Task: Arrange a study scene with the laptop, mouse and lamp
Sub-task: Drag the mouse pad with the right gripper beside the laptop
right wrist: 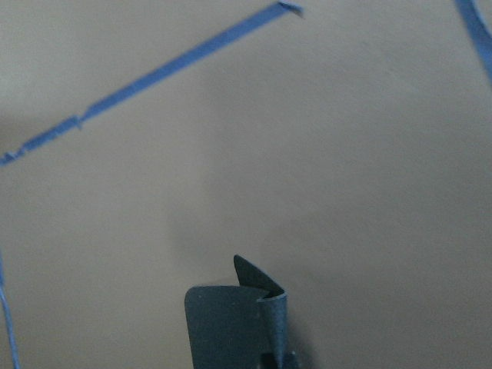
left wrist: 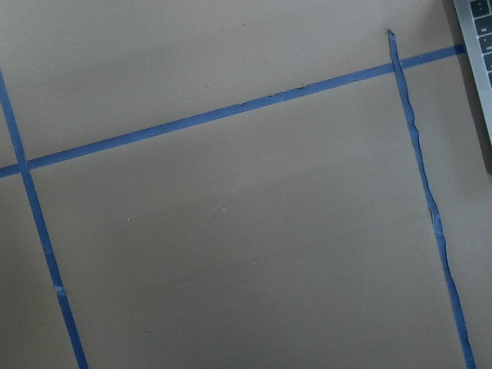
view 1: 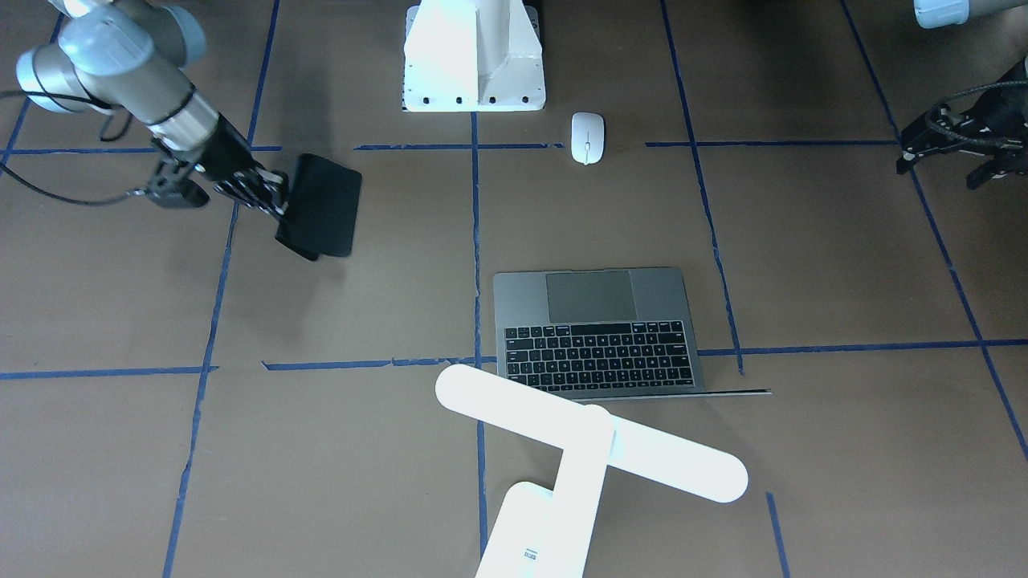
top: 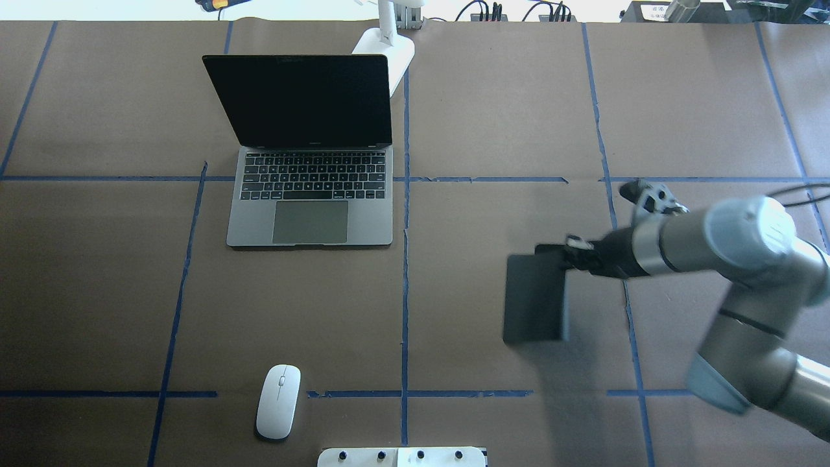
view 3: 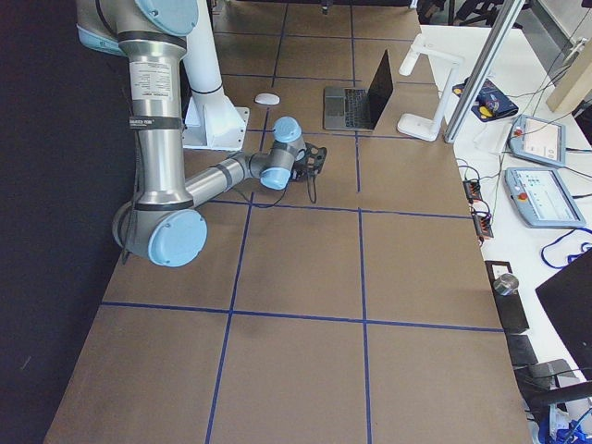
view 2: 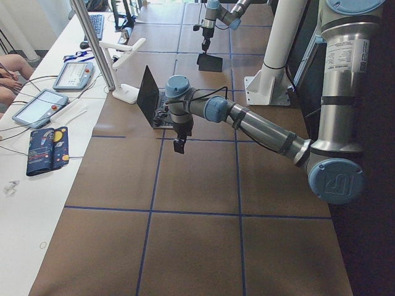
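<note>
The laptop (top: 311,194) stands open at the table's far left of centre, screen up. The white mouse (top: 279,401) lies near the robot's base, apart from both grippers. The white T-shaped lamp (view 1: 590,445) stands behind the laptop; only its base (top: 386,45) shows from overhead. My right gripper (top: 570,256) is shut on one edge of a black mat (top: 535,298) and holds it tilted above the table at the right. My left gripper (view 1: 937,176) hangs empty above bare table left of the laptop, its fingers apart.
The white bolted pedestal (view 1: 474,56) stands at the robot's edge, close to the mouse. Blue tape lines divide the brown table cover. A side bench with tablets and cables (view 2: 58,86) runs beyond the table's far edge.
</note>
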Robot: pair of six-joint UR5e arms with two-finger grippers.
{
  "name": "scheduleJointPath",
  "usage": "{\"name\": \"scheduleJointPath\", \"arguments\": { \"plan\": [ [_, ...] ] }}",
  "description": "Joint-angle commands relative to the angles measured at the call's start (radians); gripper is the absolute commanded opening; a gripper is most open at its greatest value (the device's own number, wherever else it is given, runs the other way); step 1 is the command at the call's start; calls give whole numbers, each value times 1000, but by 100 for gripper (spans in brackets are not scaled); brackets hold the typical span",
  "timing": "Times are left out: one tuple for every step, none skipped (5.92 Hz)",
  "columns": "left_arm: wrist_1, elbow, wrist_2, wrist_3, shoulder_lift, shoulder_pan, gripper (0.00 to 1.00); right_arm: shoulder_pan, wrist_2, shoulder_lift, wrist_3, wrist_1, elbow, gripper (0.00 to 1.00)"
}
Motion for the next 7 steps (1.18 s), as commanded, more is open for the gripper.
{"name": "scheduleJointPath", "arguments": {
  "plan": [
    [0,-6,0,0,0,0,100,82,20,326,-23,-54,-309,0],
    [0,-6,-2,-1,0,0,100,94,11,454,-83,-49,-465,0],
    [0,-6,-2,-1,-1,0,100,108,9,545,-114,-49,-572,0],
    [0,-6,-2,-1,-1,0,100,108,-9,582,-173,-48,-615,0],
    [0,-6,-2,-1,-1,1,100,108,-6,590,-178,-46,-613,0],
    [0,-5,-9,-3,-3,1,100,103,-9,596,-180,-48,-608,13],
    [0,-6,-16,-3,-7,3,100,93,-11,596,-239,-55,-611,99]
  ]
}}
